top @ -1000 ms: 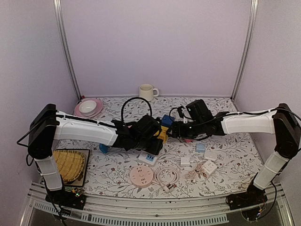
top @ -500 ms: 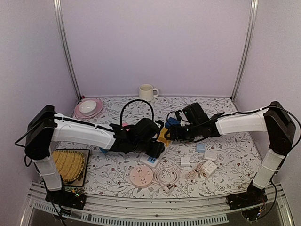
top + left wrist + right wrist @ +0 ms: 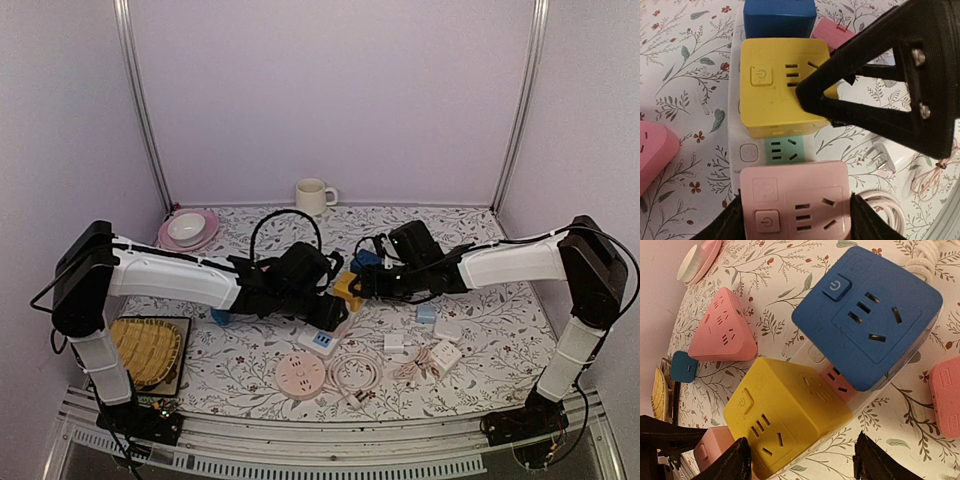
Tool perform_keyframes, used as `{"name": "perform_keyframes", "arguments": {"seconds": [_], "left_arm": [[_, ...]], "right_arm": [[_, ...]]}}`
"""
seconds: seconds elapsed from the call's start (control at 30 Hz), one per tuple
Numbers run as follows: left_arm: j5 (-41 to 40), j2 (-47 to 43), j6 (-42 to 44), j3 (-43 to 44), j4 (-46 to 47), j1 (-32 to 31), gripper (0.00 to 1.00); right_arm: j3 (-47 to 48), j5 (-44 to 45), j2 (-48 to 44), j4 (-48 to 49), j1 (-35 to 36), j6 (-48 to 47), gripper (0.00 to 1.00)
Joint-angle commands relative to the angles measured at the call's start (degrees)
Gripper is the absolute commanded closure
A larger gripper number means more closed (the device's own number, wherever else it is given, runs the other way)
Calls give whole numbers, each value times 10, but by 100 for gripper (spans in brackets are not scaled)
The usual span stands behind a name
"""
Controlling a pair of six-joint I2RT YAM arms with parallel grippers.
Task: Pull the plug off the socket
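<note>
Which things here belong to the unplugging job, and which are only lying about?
Job: white power strip, yellow cube plug, pink cube plug, blue cube plug.
Lying about: mug, pink dish, round pink socket, coiled cable.

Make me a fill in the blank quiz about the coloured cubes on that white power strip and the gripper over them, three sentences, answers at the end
1. On the power strip, the cube between the blue cube and the pink cube is coloured ____.
2. The left gripper has its jaws on either side of the ____ cube.
3. The number of cubes sitting on the power strip is ____.

Missing words: yellow; pink; three.
</note>
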Motion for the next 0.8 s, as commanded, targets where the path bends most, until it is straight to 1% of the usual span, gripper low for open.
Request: {"name": "perform_keyframes", "arguments": {"seconds": [0.0, 0.13, 0.4, 0.53, 0.77], "left_arm": [[67, -31, -13, 20, 30, 14, 57], [27, -38, 8, 24, 25, -5, 57], [-68, -45, 51, 22, 25, -62, 56], [-66, -47, 42, 16, 21, -59, 56], [22, -81, 3, -34, 75, -13, 56]], "right_arm": [[-23, 38, 22, -31, -2, -1, 28], [-25, 39, 27, -31, -3, -2, 27], [-23, 38, 30, -30, -2, -5, 28], [-21, 38, 32, -30, -2, -8, 28], [-24, 37, 34, -30, -3, -9, 28]]}}
